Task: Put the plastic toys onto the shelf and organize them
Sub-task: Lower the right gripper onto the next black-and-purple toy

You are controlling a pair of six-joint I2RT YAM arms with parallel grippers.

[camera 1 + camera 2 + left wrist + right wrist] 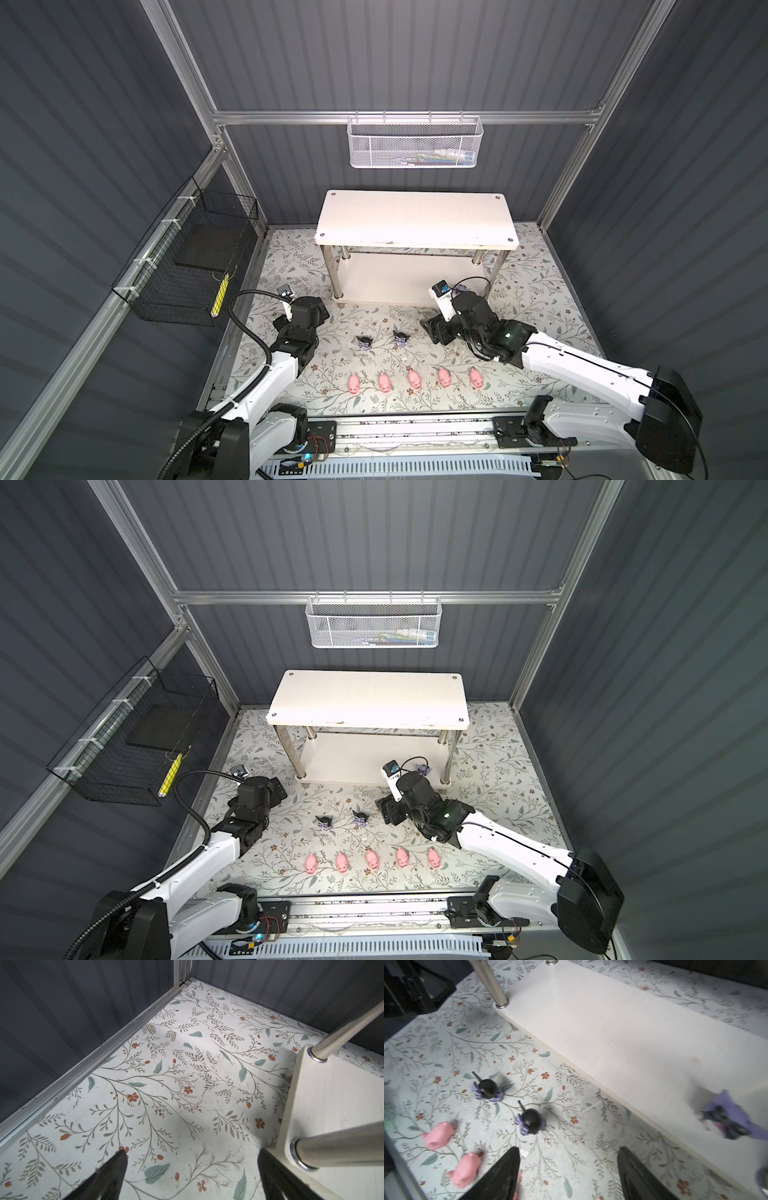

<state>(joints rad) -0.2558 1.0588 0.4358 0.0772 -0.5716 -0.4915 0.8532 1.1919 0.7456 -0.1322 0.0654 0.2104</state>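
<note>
Shelf [415, 220] stands at the back of the floral mat [540, 299], front edges unobstructed, one purple figure [726, 1120] on the right end of its lower board [633, 1032]. Two purple figures [365, 343] and five pigs [414, 378] sit in rows on open mat before it. My right gripper [569, 1151] hangs parted and empty near the lower board; my left gripper [191, 1153], spread wide, holds nothing.

Floral-print tabletop [540, 291] — carries: white two-tier shelf [415, 220], frame centre; five pink pigs [414, 378] in a row, lower centre; two purple-black figures [365, 343] just above them. Shelf's lower board [612, 1032] — one purple-black figure [726, 1120], blurred.
</note>
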